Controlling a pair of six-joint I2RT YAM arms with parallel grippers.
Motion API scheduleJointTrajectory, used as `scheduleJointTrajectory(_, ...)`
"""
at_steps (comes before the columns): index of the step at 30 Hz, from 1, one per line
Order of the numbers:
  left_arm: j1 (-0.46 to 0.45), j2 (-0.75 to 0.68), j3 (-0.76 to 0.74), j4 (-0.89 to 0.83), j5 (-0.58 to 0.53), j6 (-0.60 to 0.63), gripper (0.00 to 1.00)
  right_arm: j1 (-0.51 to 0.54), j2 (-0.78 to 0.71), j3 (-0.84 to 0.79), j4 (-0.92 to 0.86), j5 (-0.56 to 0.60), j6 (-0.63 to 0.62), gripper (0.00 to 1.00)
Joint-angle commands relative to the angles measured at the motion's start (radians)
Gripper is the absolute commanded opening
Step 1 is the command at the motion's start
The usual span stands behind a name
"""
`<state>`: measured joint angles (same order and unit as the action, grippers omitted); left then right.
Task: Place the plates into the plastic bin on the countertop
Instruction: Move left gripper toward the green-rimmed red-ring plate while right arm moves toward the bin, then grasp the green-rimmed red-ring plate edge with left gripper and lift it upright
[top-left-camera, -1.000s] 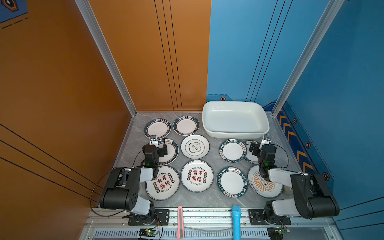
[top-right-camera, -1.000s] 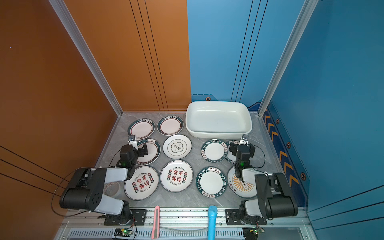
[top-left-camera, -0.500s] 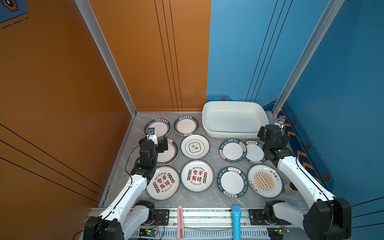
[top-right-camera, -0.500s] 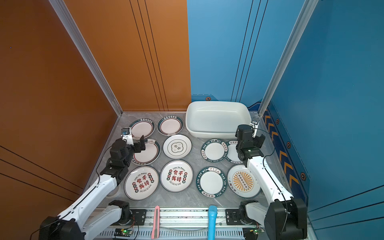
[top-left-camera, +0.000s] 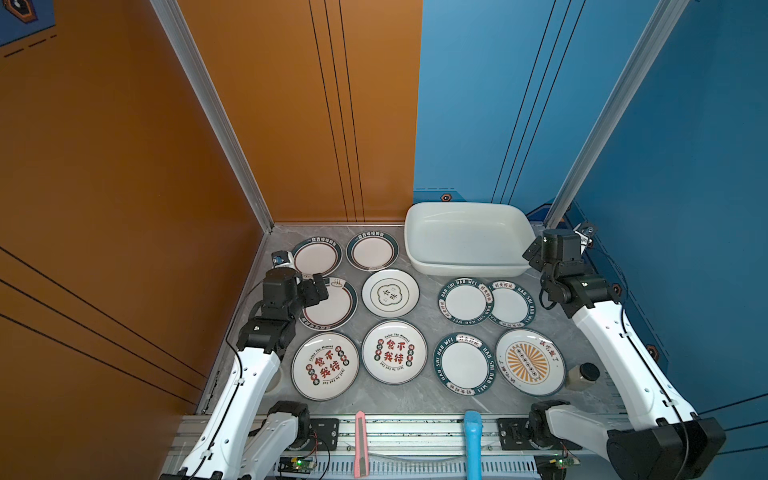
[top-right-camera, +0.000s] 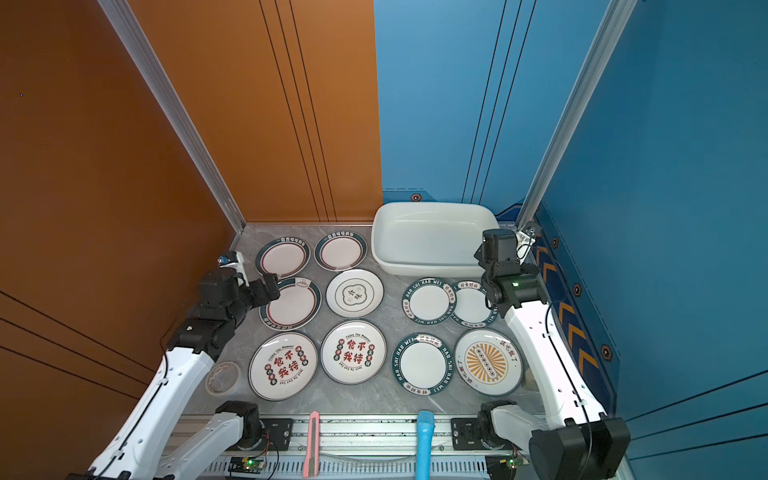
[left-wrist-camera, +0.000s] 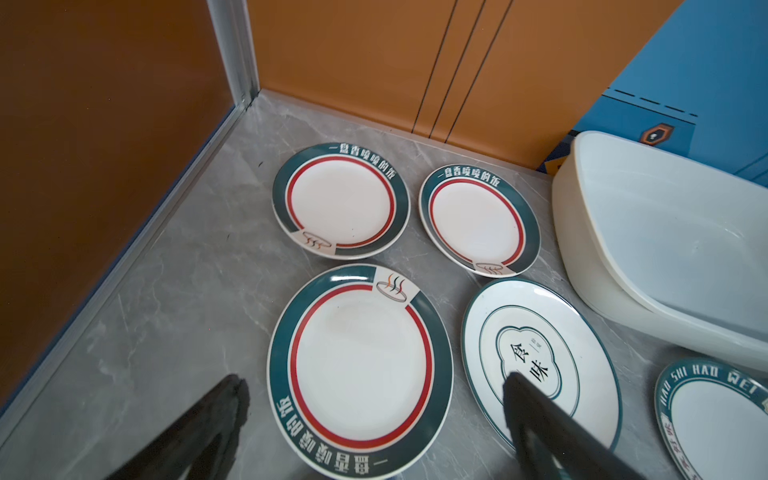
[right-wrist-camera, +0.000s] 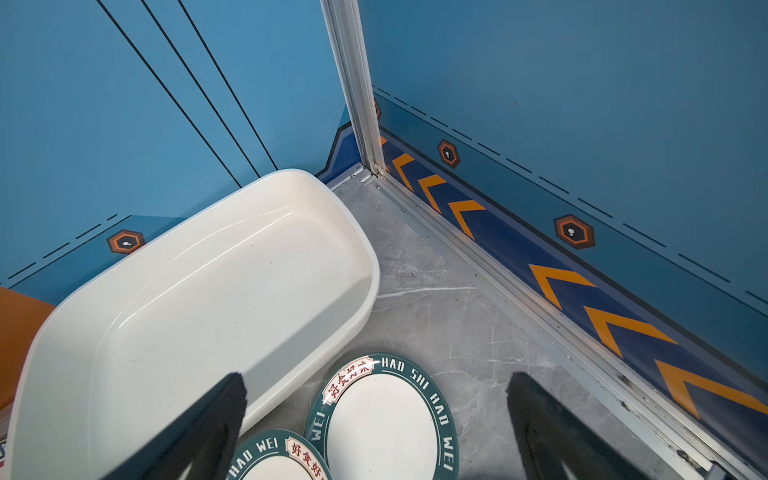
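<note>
Plates (top-left-camera: 394, 351) lay on the countertop (top-left-camera: 428, 324). My left gripper (left-wrist-camera: 374, 384), spread and empty, hung over the red-ringed plate (top-left-camera: 336, 309); my right gripper (right-wrist-camera: 376, 381), likewise spread, stood nearer the bin (top-left-camera: 465, 268).

I see the white plastic bin (top-left-camera: 469, 266) sitting upright and empty on the grey marble countertop (top-left-camera: 428, 397). Ten round plates (top-left-camera: 394, 351) lie flat on the slab in front of the bin and to its left. The green-rimmed pair (top-left-camera: 511, 302) just before the bin overlaps at the rims.
</note>
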<state>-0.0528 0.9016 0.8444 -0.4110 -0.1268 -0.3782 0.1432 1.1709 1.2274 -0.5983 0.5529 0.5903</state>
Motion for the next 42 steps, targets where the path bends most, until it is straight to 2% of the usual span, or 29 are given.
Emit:
scheduleJointTrajectory(1, 0.064, 0.045, 0.069, -0.105, 0.116, -0.183, 0.98, 0.004, 0.028, 0.070, -0.131, -0.022, 0.004, 1.00)
scheduleJointTrajectory(3, 0.094, 0.098, 0.097, -0.126, 0.164, -0.201, 0.98, 0.004, 0.070, 0.109, -0.179, -0.033, -0.026, 1.00)
scheduleJointTrajectory(7, 0.106, 0.138, 0.111, -0.135, 0.164, -0.241, 0.98, 0.002, 0.117, 0.139, -0.199, -0.096, -0.056, 1.00)
scheduleJointTrajectory(11, 0.129, 0.162, 0.110, -0.156, 0.198, -0.271, 0.98, -0.023, 0.154, 0.145, -0.185, -0.235, 0.006, 1.00)
scheduleJointTrajectory(14, 0.157, 0.169, 0.066, -0.148, 0.240, -0.303, 0.98, -0.043, 0.209, 0.153, -0.147, -0.358, 0.031, 1.00)
scheduleJointTrajectory(19, 0.219, 0.178, -0.020, -0.127, 0.299, -0.316, 0.98, -0.047, 0.343, 0.234, -0.169, -0.442, 0.033, 1.00)
scheduleJointTrajectory(28, 0.320, 0.262, -0.134, 0.050, 0.486, -0.307, 0.98, -0.041, 0.500, 0.363, -0.170, -0.527, 0.028, 0.97)
scheduleJointTrajectory(35, 0.366, 0.337, -0.143, 0.078, 0.488, -0.257, 0.95, -0.041, 0.566, 0.430, -0.170, -0.559, 0.025, 0.96)
scheduleJointTrajectory(42, 0.425, 0.384, -0.196, 0.127, 0.517, -0.242, 0.92, -0.042, 0.556, 0.416, -0.170, -0.558, 0.032, 0.95)
